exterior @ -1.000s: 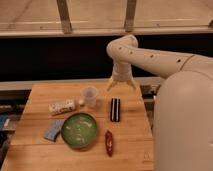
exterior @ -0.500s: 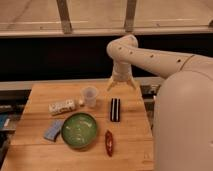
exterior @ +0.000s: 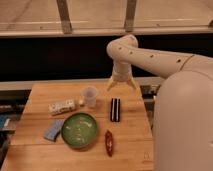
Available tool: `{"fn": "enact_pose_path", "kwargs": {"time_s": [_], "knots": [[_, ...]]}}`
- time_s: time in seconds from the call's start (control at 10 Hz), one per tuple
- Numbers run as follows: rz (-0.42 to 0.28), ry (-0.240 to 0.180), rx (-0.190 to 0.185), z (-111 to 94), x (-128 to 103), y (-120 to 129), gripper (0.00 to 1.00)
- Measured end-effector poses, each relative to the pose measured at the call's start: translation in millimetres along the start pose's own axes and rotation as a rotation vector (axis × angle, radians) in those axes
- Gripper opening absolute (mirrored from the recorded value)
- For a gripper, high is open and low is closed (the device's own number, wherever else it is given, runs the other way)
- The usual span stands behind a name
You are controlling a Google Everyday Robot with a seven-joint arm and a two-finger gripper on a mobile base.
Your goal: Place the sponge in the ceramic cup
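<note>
Over table (exterior: 136,139) rear, tool (exterior: 121,86) splayed, front cropped

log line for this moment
hand: open, empty, raised near table back edge | sponge: flat on table, beside green bowl | ceramic cup: upright

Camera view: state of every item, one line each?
gripper, open, empty, raised near the table's far edge
sponge, flat on table, ungripped
ceramic cup, upright, no sponge inside
green bowl, upright
white packet, lying flat
black bar, lying flat
red item, lying flat

no text or labels legible, markings on white packet (exterior: 62,106) unreadable
</note>
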Motion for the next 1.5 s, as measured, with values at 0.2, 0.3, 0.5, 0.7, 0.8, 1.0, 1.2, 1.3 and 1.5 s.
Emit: {"fn": "enact_pose_path", "kwargs": {"time_s": [0.2,0.3,0.5,0.7,0.8,1.0,1.2,1.3,1.5], "knots": [[-0.019,-0.010,-0.015,-6,0,4,0.80],[-0.040,-0.015,-0.008,-13,-2,16,0.80],[-0.082,-0.027,-0.017,-25,-10,53,0.80],[-0.143,-0.026,-0.032,-32,-11,92,0.80],[-0.175,-0.023,-0.040,-34,-6,110,0.80],[-0.260,-0.017,-0.060,-38,14,153,0.80],[-0.322,-0.013,-0.072,-41,33,181,0.80],[-0.372,-0.013,-0.084,-44,49,202,0.80],[-0.408,-0.016,-0.092,-46,58,215,0.80]]}}
